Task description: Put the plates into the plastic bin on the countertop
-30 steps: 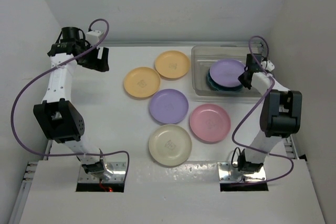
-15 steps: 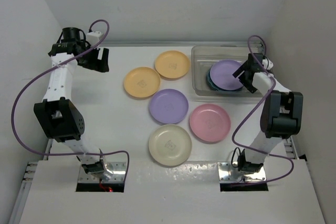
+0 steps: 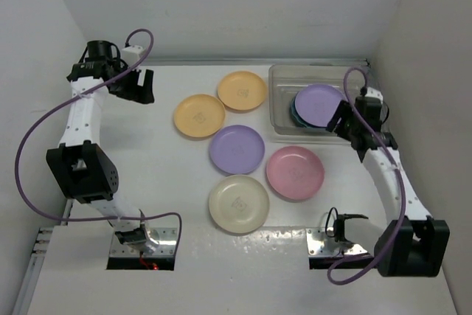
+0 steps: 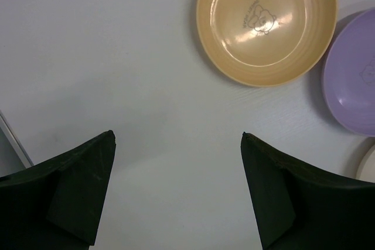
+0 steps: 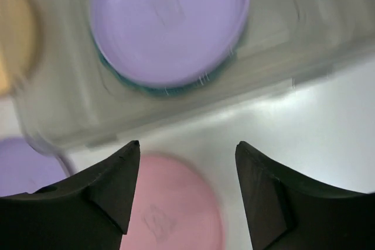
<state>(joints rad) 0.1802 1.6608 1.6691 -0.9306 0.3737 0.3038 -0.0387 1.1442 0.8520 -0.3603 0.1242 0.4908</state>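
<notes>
We see the worktop carrying the clear bin at upper right, a lilac plate atop a teal plate inside. Five loose plates lie mid-frame. Our left fingers and right fingers both gape, empty.

The left arm and right arm share white tubular links and bulky black joint housings. A purple cable loops loosely beside each, from base to wrist. Each base sits on a bright metal plate. The left pincer and right pincer have matte black, wedge-shaped fingers.
</notes>
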